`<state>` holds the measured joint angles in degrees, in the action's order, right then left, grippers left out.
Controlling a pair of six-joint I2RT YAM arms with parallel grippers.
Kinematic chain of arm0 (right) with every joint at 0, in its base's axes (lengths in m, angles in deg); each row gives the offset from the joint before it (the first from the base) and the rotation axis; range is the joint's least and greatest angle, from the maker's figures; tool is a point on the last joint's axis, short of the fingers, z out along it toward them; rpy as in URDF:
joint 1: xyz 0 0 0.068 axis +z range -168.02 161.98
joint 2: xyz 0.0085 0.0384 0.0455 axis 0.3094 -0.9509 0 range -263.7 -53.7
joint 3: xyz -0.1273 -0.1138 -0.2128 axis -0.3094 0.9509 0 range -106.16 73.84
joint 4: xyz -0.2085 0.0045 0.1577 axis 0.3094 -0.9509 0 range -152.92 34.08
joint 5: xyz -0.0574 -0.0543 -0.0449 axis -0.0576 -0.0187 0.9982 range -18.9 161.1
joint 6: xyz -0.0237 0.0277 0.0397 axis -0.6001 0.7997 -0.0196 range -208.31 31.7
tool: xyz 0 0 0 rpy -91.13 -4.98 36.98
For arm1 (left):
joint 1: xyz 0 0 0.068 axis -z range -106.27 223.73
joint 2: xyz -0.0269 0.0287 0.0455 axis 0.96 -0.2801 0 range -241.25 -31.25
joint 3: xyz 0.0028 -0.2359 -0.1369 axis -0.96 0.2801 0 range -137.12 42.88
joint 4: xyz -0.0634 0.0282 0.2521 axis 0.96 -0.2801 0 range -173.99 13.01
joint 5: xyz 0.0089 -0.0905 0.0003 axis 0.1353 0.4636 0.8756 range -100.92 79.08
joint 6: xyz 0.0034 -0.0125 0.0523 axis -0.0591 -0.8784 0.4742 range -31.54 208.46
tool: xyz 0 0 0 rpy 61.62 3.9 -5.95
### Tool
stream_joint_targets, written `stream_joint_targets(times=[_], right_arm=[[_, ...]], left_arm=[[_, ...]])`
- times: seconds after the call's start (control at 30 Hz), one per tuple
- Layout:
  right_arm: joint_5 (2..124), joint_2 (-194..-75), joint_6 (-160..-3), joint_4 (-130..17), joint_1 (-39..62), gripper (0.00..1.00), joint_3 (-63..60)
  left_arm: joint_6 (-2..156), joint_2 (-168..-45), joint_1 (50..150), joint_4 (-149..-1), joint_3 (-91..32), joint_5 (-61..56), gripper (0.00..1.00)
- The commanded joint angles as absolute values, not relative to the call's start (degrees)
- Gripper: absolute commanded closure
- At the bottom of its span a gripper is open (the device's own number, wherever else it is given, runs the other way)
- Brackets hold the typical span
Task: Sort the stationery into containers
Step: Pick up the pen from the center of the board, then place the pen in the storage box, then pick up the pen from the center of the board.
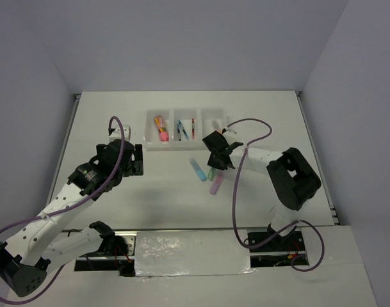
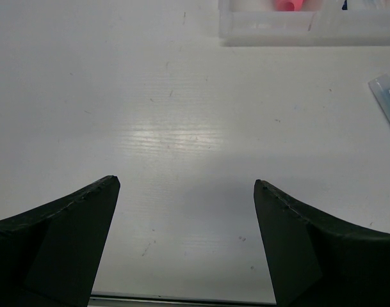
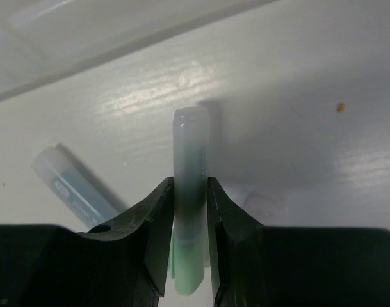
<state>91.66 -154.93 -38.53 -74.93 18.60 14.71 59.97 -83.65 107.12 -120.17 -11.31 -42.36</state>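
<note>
A white bench (image 1: 175, 204) sits between plain pale grey walls (image 1: 195, 45) at left, top and right; soft glare streaks its surface.

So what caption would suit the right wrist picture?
Right gripper pinching a teal marker; a blue marker lies nearby on the table.

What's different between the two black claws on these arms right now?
The left gripper has its jaws spread wide; the right gripper has its jaws closed. The left gripper holds nothing, with just the table showing between its jaws; the right gripper pinches a teal marker, with a blue marker lying beside it. Both are black with two fingers.
</note>
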Motion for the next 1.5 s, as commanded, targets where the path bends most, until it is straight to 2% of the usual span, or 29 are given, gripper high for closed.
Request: stream_joint_targets(times=[0.0,0.03,0.07,0.27,0.4,0.57,0.67,0.73,0.77,0.83,0.87,1.0,1.07,1.17,1.27,1.33,1.47], right_arm=[[89.92,-145.92,-39.52,-68.76,18.63,0.7,18.11],[88.78,-142.68,-40.31,-68.23,18.72,0.76,18.47],[88.42,-141.26,-40.84,-67.79,18.54,0.77,18.82],[86.58,-134.92,-48.83,-67.79,17.76,0.76,14.71],[83.15,-140.96,-58.57,-72.26,12.67,0.76,4.0],[79.54,-155.73,-65.53,-79.28,8.44,0.7,-13.3],[79.63,-162.41,-67.73,-82.98,6.86,0.55,-21.57],[80.24,-165.92,-68.0,-85.18,6.15,0.36,-26.15],[80.33,-166.46,-68.0,-87.19,6.15,0.33,-27.13],[79.72,-165.69,-68.18,-86.52,6.32,0.12,-26.54],[79.46,-164.89,-68.09,-86.42,6.24,0.06,-25.92],[78.41,-155.25,-67.04,-83.89,7.2,0.07,-16.54],[79.18,-147.71,-66.6,-81.86,9.3,0.07,-6.0],[83.3,-142.66,-62.84,-81.25,11.5,0.09,6.92],[82.8,-138.61,-58.97,-77.13,12.47,0.17,17.92],[82.53,-137.9,-57.29,-75.62,14.23,0.27,22.23],[84.9,-139.66,-53.86,-74.12,18.18,0.34,23.74]], left_arm=[[60.87,-83.98,106.87,-118.65,-11.61,-42.38,0.01],[60.87,-83.98,106.87,-118.65,-11.61,-42.55,0.01],[60.95,-83.89,106.78,-118.56,-11.61,-42.56,0.01],[60.87,-83.63,106.78,-118.56,-11.61,-42.64,0.01],[60.69,-83.81,106.87,-118.74,-11.61,-42.73,0.01],[60.6,-83.63,106.87,-118.65,-11.44,-42.82,0.01],[60.52,-83.89,106.78,-118.74,-11.52,-42.91,0.01],[60.52,-84.07,106.87,-118.74,-11.52,-42.82,0.01],[60.6,-84.24,106.78,-118.83,-11.52,-42.91,0.01],[60.69,-84.25,106.78,-118.57,-11.52,-42.73,0.01],[60.78,-84.25,106.78,-118.48,-11.52,-42.56,0.01],[60.69,-84.42,106.78,-118.74,-11.61,-42.73,0.01],[60.6,-84.16,106.78,-118.74,-11.7,-42.91,0.01],[60.69,-83.72,106.69,-118.65,-11.61,-42.82,0.01],[60.69,-83.63,106.6,-118.56,-11.61,-42.73,0.01],[60.6,-83.72,106.6,-118.74,-11.61,-42.73,0.01],[60.34,-83.28,106.6,-118.91,-11.61,-43.0,0.01]])
